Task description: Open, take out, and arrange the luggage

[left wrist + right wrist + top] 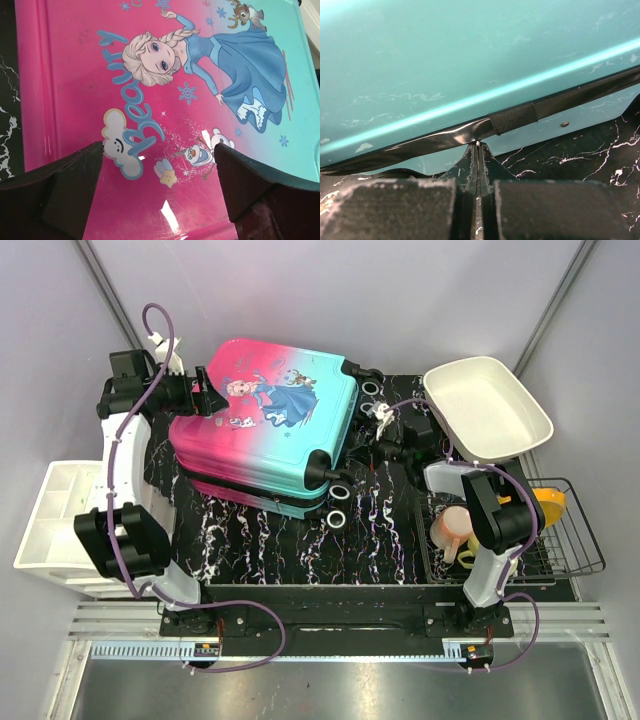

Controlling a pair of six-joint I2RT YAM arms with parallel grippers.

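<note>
Pink and teal, the luggage (pixel 270 425) lies closed on the black mat (pixel 300 540), hard, slick and likely heavy, best grabbed by its zip (pixel 580 97), where the right gripper (pixel 478 147) is squeezed tight; the left gripper (pixel 159 155) hangs spread wide over the lid (pixel 75 75).

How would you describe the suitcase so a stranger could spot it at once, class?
Find the black marbled mat in the middle of the top view. On its far left part lies the suitcase. Unlike the plain white tub and wire basket to its right, its shell fades from pink to teal and bears a cartoon princess.
</note>
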